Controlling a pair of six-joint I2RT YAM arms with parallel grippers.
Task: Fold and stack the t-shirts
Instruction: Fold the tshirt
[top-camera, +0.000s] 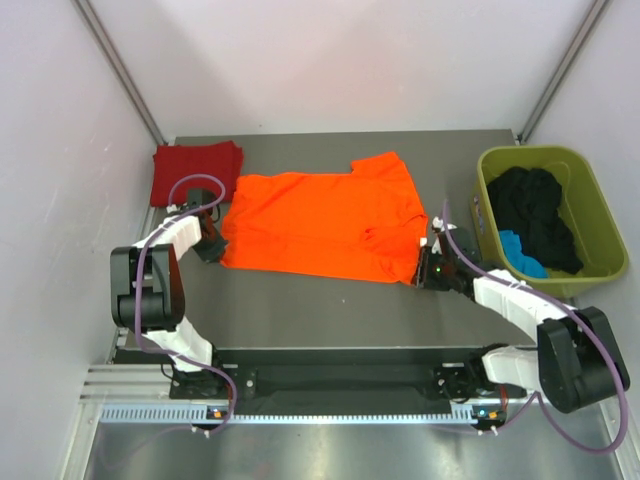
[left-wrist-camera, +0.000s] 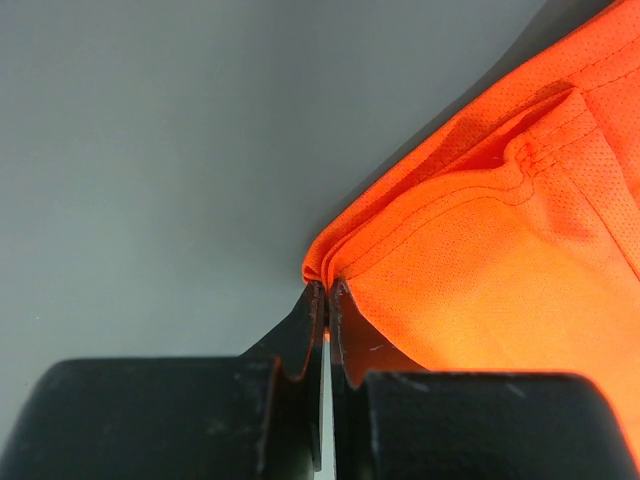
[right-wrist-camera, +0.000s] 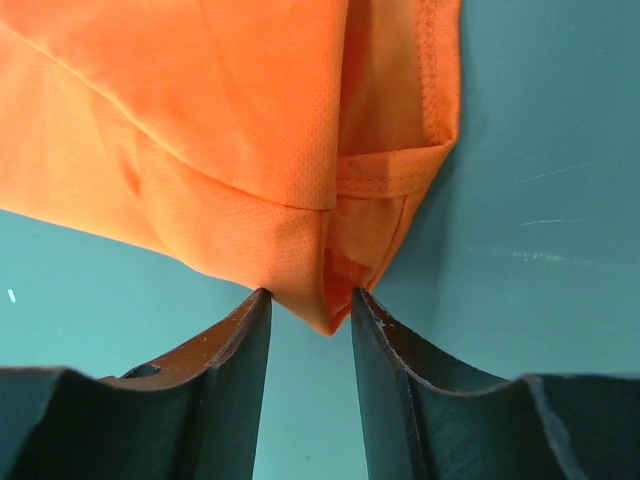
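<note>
Orange t-shirt (top-camera: 320, 225) spread flat in middle of table (top-camera: 330, 310). Dark red t-shirt (top-camera: 195, 170) folded at far left corner. Left end effector (left-wrist-camera: 325, 288) clenched on orange shirt's left near corner. Right end effector (right-wrist-camera: 310, 300) released, fingers either side of shirt's right near corner, not gripping.

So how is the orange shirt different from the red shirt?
The orange shirt lies spread out mid-table; the red shirt sits folded small at the far left corner. The left end effector pinches the orange shirt's corner; no end effector holds the red shirt. Both lie on the table.
</note>
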